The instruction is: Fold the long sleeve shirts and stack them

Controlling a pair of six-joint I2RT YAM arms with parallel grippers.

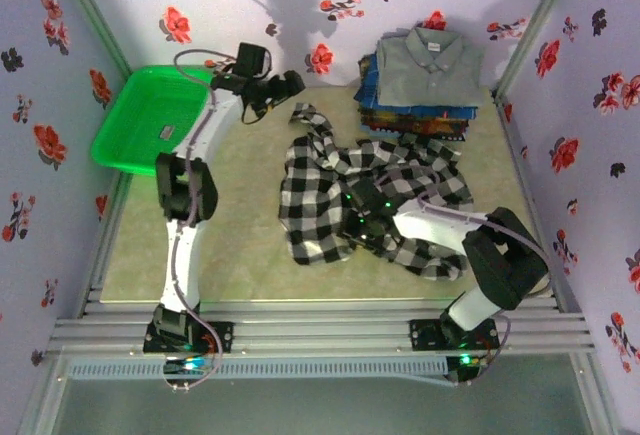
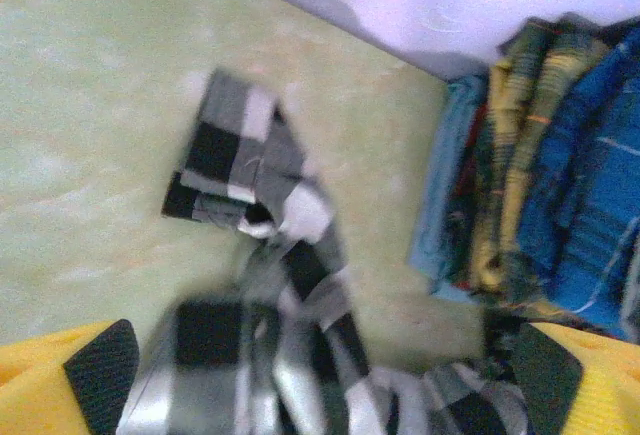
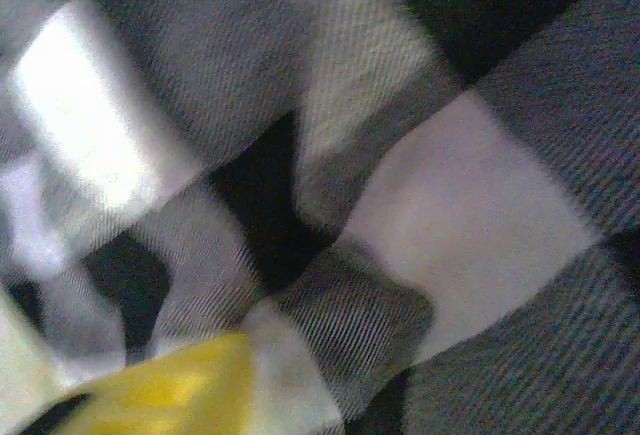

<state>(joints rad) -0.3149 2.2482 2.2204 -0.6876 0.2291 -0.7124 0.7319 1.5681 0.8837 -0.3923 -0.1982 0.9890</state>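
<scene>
At the back left of the table (image 1: pixel 250 240), from above, stands a green basket (image 1: pixel 125 105); a small pale thing lies in it, too small to make out. A stack (image 1: pixel 415 120) of folded shirts sits at the back right against the wall, a grey shirt (image 1: pixel 425 60) on top. The checked shirt (image 1: pixel 330 205) lies crumpled mid-table, one sleeve (image 1: pixel 310 120) reaching back toward the left pincer (image 1: pixel 288 90), which hangs just beyond the sleeve's end. The right pincer (image 1: pixel 362 225) is down in the checked cloth, its arm lying across the shirt's near right part.

From the left wrist, the pincer (image 2: pixel 320 385) stands wide open – its yellow fingers (image 2: pixel 100 375) at either lower corner, the sleeve (image 2: pixel 290 285) running up between them untouched to its cuff (image 2: pixel 225 170) on bare table. The stack (image 2: pixel 530 175) is off to the right, blue and yellow patterns showing edge-on.

From the right wrist, checked shirt (image 3: pixel 470 215) presses close and blurred; one yellow finger (image 3: pixel 170 395) lies against it – whether this pincer is open or gripping, I cannot tell
</scene>
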